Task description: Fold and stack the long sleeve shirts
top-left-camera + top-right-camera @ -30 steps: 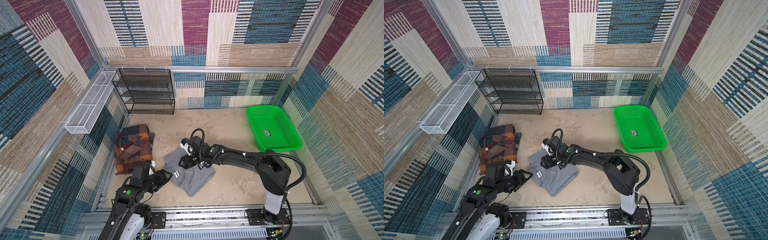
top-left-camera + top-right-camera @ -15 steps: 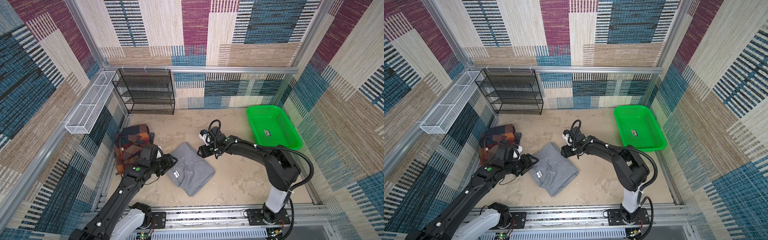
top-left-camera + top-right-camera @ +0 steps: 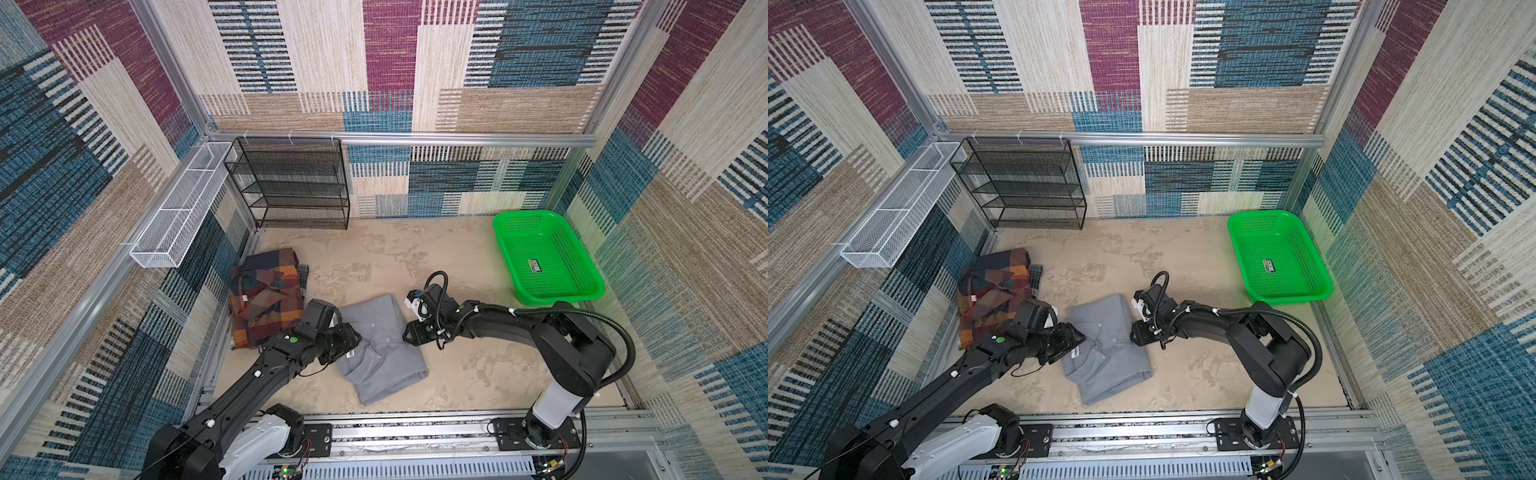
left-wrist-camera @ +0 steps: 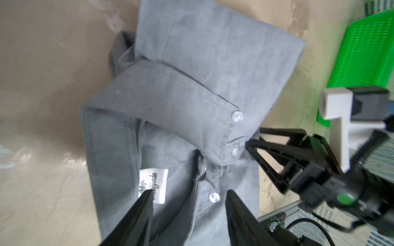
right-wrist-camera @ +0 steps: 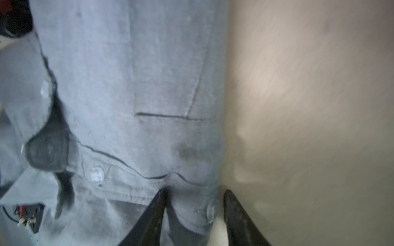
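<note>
Sandy tabletop (image 3: 478, 374) bears folded gray shirt (image 3: 386, 353), label (image 4: 157, 181) showing; left gripper (image 4: 189, 191) and right gripper (image 5: 195, 190) part-open at its edges, clasping nothing.

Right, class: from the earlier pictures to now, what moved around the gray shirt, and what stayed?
The right gripper moved off the gray shirt, swung right, then returned to straddle its right edge. The left gripper reached forward to its left edge. Both open, nothing gripped. That shirt shifted and turned; the plaid shirt and green basket stayed put.
</note>
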Available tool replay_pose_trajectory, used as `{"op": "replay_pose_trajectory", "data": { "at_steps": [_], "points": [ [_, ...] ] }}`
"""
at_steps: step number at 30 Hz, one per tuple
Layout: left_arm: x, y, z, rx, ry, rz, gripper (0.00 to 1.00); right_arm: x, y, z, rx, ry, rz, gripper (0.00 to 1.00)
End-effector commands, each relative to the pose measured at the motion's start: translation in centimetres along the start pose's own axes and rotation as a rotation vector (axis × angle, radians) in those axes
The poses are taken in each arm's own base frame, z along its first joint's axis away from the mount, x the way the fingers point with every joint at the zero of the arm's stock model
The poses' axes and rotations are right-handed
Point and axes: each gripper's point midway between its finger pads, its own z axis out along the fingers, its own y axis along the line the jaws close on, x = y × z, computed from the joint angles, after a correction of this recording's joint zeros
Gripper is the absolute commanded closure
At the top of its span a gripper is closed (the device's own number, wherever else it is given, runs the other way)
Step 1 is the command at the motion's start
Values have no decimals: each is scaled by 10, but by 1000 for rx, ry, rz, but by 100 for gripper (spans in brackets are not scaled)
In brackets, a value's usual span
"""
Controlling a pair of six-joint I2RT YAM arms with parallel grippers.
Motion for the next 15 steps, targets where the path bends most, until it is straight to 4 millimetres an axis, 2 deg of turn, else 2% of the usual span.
{"op": "replay_pose_trajectory", "data": {
  "at_steps": [1, 2, 4, 6, 8, 11, 13, 15],
  "points": [
    [0, 8, 0, -35, 0, 43, 42, 14, 22, -10, -50, -26, 123, 44],
    [0, 5, -2, -24, 2, 61, 42, 17, 32, -16, -81, -33, 137, 42],
    [-1, -1, -9, -10, 5, 95, 39, 17, 37, -32, -103, -69, 154, 37],
    [-1, -7, -21, 8, -5, 146, 35, 10, 27, -51, -43, -144, 157, 26],
    [-3, -2, -31, -14, -32, 178, 31, 6, 21, -62, -48, -181, 157, 23],
    [-1, 11, -40, -75, -40, 163, 20, 8, 31, -62, -168, -169, 149, 21],
    [3, 15, -38, -86, -13, 141, 19, 14, 39, -56, -236, -141, 150, 20],
    [4, 28, -41, -165, 0, 107, 18, 18, 43, -48, -285, -126, 152, 19]
  ]
}}
